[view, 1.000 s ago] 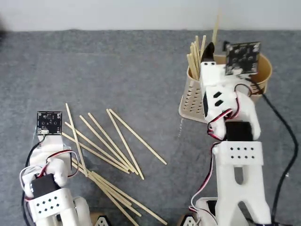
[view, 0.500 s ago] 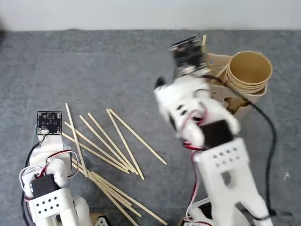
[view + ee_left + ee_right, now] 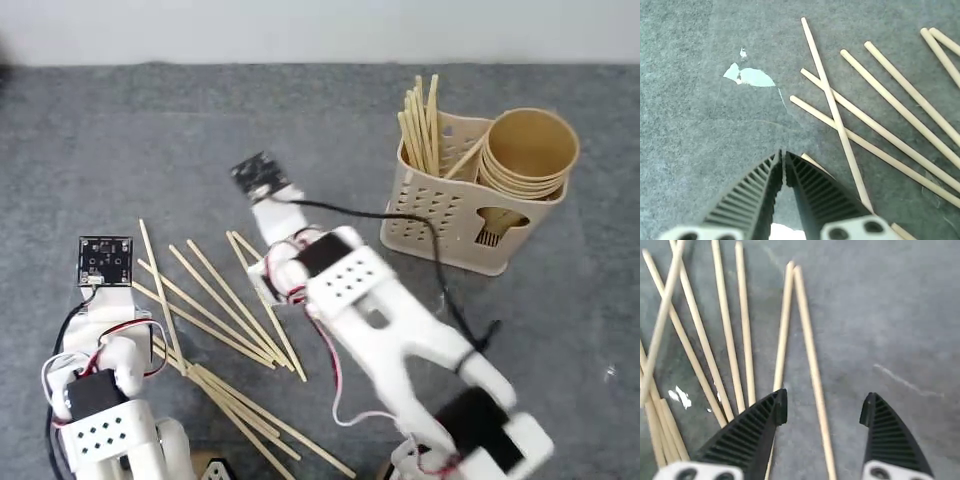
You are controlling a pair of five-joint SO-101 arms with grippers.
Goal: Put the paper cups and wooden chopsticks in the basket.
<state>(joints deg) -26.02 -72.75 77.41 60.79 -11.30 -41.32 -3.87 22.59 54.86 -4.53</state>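
Note:
Loose wooden chopsticks [image 3: 215,310] lie fanned over the grey mat at the front left. The beige basket [image 3: 445,215] stands at the back right, holding stacked paper cups [image 3: 528,150] and several upright chopsticks [image 3: 420,115]. My right arm [image 3: 350,290] stretches across to the loose pile. My right gripper [image 3: 825,405] is open just above the mat, one chopstick [image 3: 810,355] of a close pair running between its fingers. Beside the pile's near-left end, my left gripper [image 3: 782,159] is shut and empty, close above the mat, with chopsticks [image 3: 840,117] lying next to it.
The mat [image 3: 200,130] runs bare behind the pile up to the white back wall. A pale scuff [image 3: 747,75] marks the mat ahead of the left gripper. The right arm's black cable [image 3: 440,270] trails in front of the basket.
The right arm swung from over the basket leftward and down to the loose chopsticks, uncovering the basket and its cups. The left arm stayed still.

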